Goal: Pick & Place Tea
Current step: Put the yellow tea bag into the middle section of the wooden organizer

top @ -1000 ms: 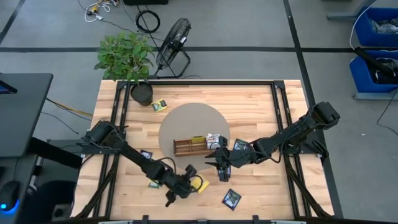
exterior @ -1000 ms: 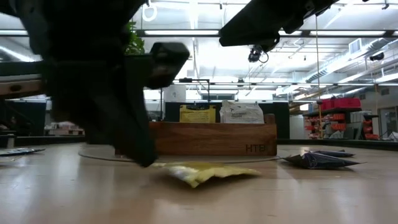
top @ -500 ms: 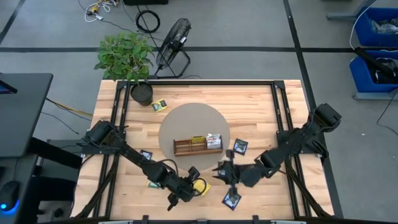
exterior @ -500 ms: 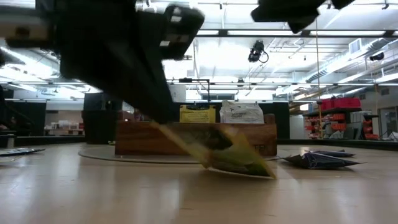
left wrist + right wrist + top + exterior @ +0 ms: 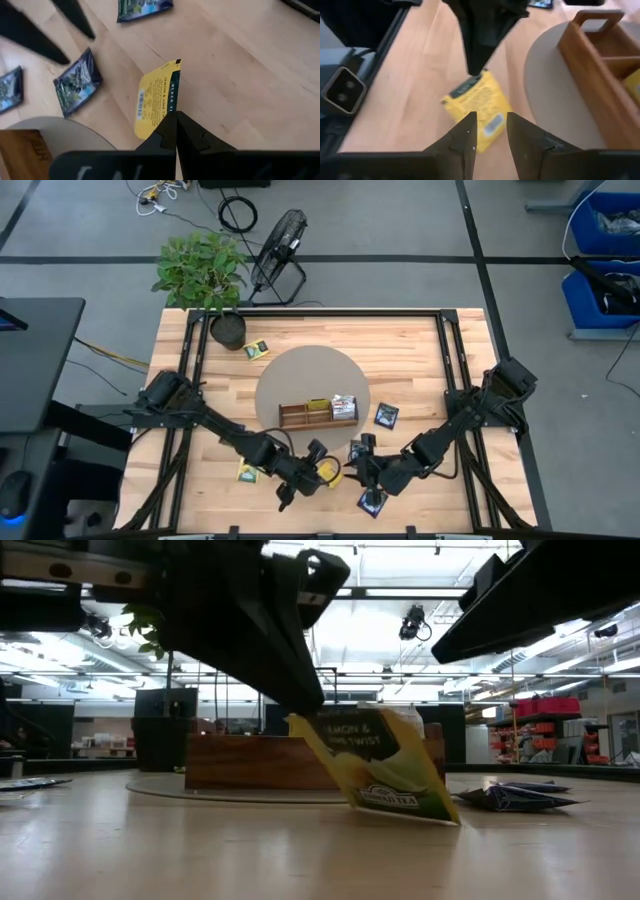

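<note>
Now yellow sachet pinched, left claw

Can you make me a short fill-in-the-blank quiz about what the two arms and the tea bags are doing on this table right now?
1. The left gripper is pinching a ____ tea sachet by one corner.
2. The right gripper hangs near that sachet with its fingers ____.
3. The wooden tray stands on a ____ mat.
4. At the table's back corner stands a potted ____.

Missing words: yellow; open; round; plant
</note>
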### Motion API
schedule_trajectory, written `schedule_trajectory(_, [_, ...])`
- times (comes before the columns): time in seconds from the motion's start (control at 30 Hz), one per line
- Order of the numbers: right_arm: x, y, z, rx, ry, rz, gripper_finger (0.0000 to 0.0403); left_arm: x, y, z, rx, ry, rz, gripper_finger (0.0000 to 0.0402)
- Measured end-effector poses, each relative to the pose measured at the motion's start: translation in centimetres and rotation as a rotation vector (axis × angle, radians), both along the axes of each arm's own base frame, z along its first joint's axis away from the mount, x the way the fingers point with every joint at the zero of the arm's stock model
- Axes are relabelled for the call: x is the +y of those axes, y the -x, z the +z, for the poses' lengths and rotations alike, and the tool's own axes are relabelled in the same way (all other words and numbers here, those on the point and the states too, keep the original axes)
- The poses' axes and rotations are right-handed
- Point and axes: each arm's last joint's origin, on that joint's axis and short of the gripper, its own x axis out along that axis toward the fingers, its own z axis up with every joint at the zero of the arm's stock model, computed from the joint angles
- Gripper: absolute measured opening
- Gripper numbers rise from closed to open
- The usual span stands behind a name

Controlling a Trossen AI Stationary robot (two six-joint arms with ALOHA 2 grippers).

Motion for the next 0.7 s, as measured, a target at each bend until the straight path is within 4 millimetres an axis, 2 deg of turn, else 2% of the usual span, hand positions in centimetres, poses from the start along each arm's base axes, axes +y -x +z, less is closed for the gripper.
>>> schedule_trajectory(0.13, [0.3, 0.2, -0.1, 0.023, -0.058, 0.017, 0.0115, 0.5, -0.3, 0.0, 0.012, 0.030, 0.013, 0.0001])
schedule_trajectory(0.3, [0.5, 0.2, -0.2, 0.117, -0.255, 0.041, 0.0126, 0.8, -0.4, 0.0, 0.016, 0.041, 0.023, 0.0000])
schedule_trajectory(0.5, [0.6, 0.5, -0.5, 0.084, -0.088, 0.067, 0.0139, 1.1, -1.1, 0.8, -0.008, 0.053, 0.033, 0.0000])
schedule_trajectory(0.7, [0.7, 0.2, -2.1, 0.083, -0.007, 0.034, 0.0195, 1.8, -1.8, 1.5, -0.014, 0.052, 0.054, 0.0000])
